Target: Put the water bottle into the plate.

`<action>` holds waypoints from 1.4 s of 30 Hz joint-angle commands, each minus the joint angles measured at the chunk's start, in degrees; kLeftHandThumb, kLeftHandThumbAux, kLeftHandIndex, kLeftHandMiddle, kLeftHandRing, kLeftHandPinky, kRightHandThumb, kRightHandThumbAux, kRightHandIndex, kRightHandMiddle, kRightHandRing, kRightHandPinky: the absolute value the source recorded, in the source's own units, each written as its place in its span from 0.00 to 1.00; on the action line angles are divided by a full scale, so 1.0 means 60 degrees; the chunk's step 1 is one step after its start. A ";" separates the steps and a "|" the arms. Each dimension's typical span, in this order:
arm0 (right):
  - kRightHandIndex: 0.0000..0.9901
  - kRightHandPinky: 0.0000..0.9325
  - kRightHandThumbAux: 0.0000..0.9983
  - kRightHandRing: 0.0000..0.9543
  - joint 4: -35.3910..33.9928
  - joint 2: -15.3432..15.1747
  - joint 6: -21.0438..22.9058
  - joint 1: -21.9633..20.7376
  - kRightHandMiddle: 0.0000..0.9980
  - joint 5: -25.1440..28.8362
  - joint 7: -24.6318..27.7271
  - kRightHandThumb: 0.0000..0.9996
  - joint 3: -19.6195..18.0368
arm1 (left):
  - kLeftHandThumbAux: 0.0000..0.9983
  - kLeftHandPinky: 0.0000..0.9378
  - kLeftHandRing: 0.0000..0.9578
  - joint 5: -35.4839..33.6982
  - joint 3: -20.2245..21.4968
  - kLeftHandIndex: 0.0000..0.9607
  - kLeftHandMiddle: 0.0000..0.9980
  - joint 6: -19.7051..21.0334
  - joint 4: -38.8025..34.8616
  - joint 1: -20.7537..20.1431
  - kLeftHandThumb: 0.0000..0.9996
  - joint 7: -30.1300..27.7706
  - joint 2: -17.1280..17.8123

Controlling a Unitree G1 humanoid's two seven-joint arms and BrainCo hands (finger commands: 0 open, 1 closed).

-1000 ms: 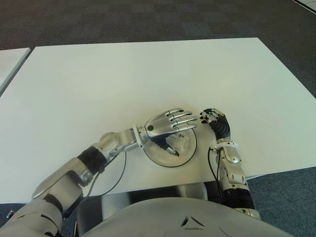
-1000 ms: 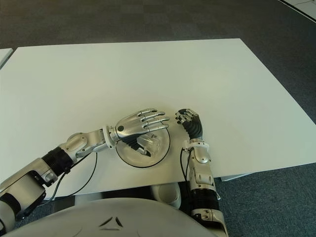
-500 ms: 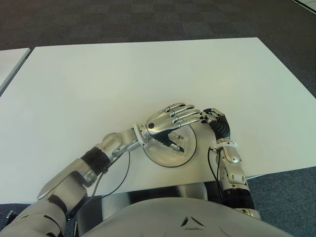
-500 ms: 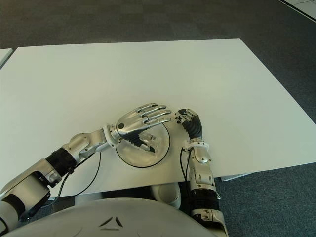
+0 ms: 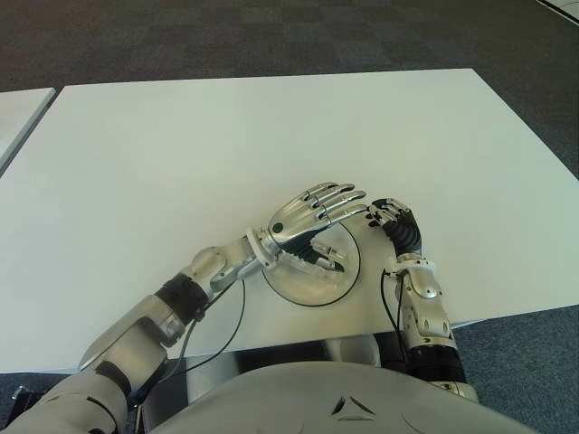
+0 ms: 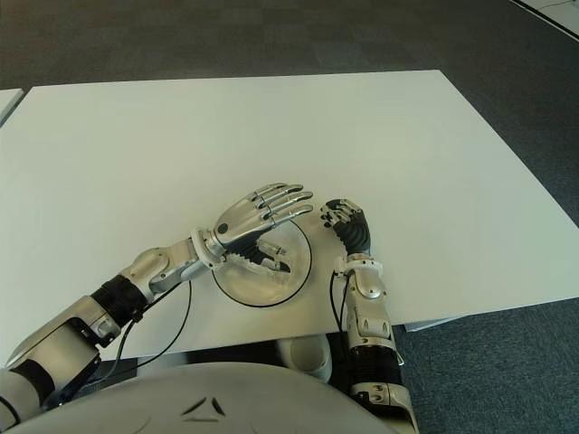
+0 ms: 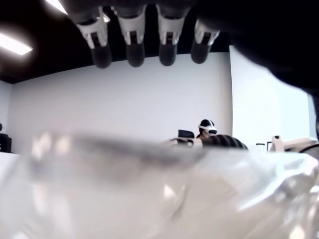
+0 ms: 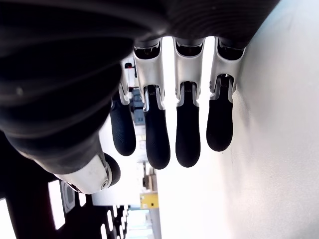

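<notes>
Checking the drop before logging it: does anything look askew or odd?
The water bottle lies on its side in the plate, not upright. The left robot hand hovers open above it; nothing spilled.

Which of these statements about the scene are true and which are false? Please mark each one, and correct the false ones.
1. The water bottle lies in the plate. True.
2. The left hand is clamped around the bottle. False: its fingers are spread above the bottle and hold nothing.
3. The right hand shows beside the plate, on its right side. True.
4. The plate is at the far edge of the white table. False: it is near the front edge, close to the robot's body.
5. The right hand holds the bottle. False: its fingers are curled and empty.
</notes>
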 commanded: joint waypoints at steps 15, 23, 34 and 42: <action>0.43 0.53 0.74 0.52 0.0020 0.0043 0.0245 0.0100 0.50 0.0241 0.0093 0.71 -0.0105 | 0.38 0.00 0.00 -0.5152 0.1875 0.00 0.00 -0.0424 -0.0571 0.1780 0.11 -0.2681 -0.1093; 0.43 0.54 0.74 0.52 0.0048 0.0073 0.0227 0.0109 0.50 0.0263 0.0079 0.71 -0.0102 | 0.41 0.00 0.00 -0.8160 0.3152 0.00 0.00 -0.0520 -0.0184 0.2095 0.09 -0.4108 -0.1720; 0.43 0.54 0.73 0.52 0.0099 0.0132 0.0222 0.0077 0.50 0.0372 0.0136 0.71 -0.0126 | 0.45 0.00 0.00 -1.0938 0.4466 0.00 0.00 0.1120 -0.2196 0.3510 0.11 -0.5639 -0.2193; 0.43 0.55 0.73 0.53 0.0108 0.0168 0.0223 0.0073 0.51 0.0366 0.0129 0.71 -0.0128 | 0.52 0.04 0.00 -1.1717 0.5192 0.00 0.00 0.1903 -0.2402 0.4010 0.15 -0.6139 -0.2627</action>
